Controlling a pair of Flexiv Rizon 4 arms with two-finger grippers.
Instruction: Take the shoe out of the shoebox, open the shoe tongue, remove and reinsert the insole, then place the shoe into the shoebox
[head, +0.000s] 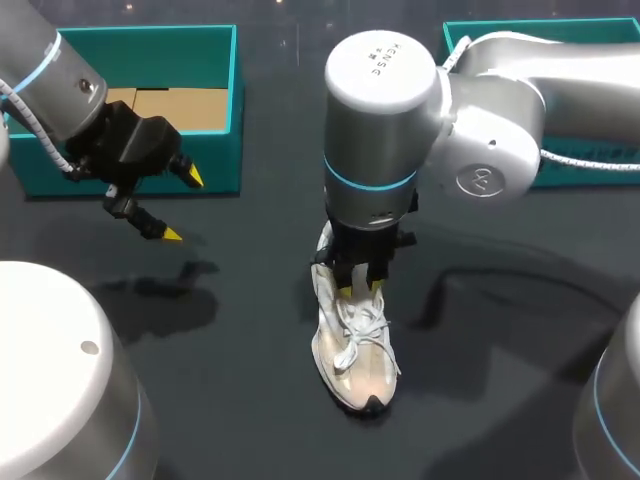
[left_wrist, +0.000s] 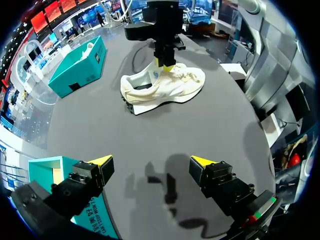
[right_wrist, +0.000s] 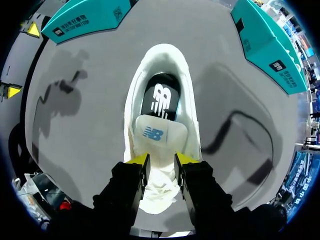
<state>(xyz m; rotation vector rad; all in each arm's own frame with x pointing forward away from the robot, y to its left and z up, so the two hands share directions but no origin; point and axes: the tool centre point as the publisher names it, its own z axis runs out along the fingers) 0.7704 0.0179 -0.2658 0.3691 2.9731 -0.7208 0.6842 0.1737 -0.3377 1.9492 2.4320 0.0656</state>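
The shoe (head: 355, 350) lies on the dark table (head: 250, 400), outside both boxes, with its toe nearest and its heel farther away. The right gripper (head: 362, 288) is set down over the middle of the shoe. Its fingertips are pressed against the two sides of the tongue (right_wrist: 161, 135), and the dark insole (right_wrist: 160, 100) is seen in the opening just beyond.

The step in hand is judged to be opening the tongue. The tongue should be drawn up and toward the toe in a slow arc, so that the shoe is not dragged or tipped. The pinch should be placed clear of the laces.

Farther left, the left gripper (head: 181, 206) is held spread and empty, just in front of the left shoebox (head: 220, 160). It could be used to steady the heel. A second shoebox (head: 590, 170) stands at the far right.
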